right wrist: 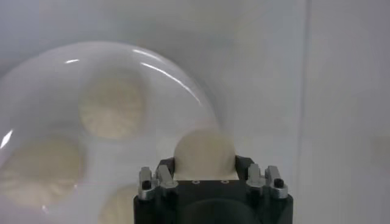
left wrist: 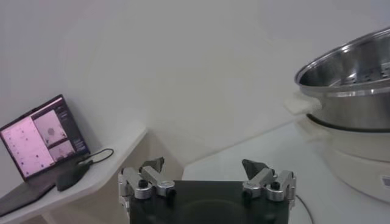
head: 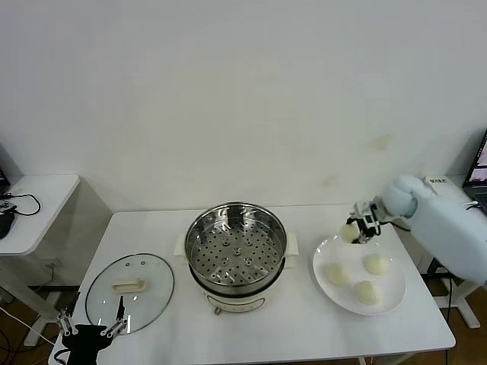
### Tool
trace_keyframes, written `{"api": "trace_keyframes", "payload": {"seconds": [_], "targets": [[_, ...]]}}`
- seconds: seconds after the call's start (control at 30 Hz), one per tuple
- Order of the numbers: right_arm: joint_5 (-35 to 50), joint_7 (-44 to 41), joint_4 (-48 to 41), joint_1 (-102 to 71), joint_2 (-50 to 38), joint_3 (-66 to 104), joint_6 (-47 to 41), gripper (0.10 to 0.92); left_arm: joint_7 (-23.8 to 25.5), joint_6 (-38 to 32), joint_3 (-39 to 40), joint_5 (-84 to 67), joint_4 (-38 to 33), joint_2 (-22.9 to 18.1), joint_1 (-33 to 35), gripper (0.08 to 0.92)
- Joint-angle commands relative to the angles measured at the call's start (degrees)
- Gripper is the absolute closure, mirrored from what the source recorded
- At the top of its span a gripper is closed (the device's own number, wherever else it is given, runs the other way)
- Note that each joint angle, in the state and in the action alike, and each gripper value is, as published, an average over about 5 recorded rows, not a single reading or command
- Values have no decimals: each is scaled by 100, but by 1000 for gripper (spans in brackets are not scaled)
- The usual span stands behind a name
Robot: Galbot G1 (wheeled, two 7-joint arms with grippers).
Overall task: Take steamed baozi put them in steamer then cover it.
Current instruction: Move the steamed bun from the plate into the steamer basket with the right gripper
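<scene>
Right wrist view shows the right gripper (right wrist: 205,167) clamped on one baozi (right wrist: 205,153), the pale round bun sitting between its fingers with the white plate (right wrist: 183,79) below it; from the head view that bun (head: 348,232) hangs clear of the plate (head: 326,280), above its back-left rim, so the step in hand looks like carrying the first bun over to the steamer (head: 236,245). To do it well, I would keep the squeeze gentle, since soft dough will likely dent, lift enough to clear the steel rim, travel toward the table's centre, and let go low over the perforated floor near one side so room is left for the others. Three more baozi (head: 338,274) lie on the plate near the table's right edge, which makes four buns in all, one held and three waiting. One steamer stands at the middle of the table (head: 304,334), its basket holding nothing yet. One glass cover (head: 129,293) lies flat near the front-left corner, handle up, well apart from the steamer. The left gripper (head: 93,328) waits at that front-left corner just beside the cover, its jaws spread wide and holding nothing. One plate, one steamer, one cover, four buns.
</scene>
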Motion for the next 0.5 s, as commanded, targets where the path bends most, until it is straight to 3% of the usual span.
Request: {"api": "trace_keyframes", "payload": {"seconds": [0.03,0.23,0.5], "targets": [[1375,22,676,2046,57,-1315,-249,406,2,6,7,-59,11,28,-5,177],[2114,190,802,2683,973,-1898,-305,406,13,17,32,-170,22,87,-39,177],[2182,372,792,2707,2081,-2476,22,407,18,22,-2,-192,4,94,-79,177]]}}
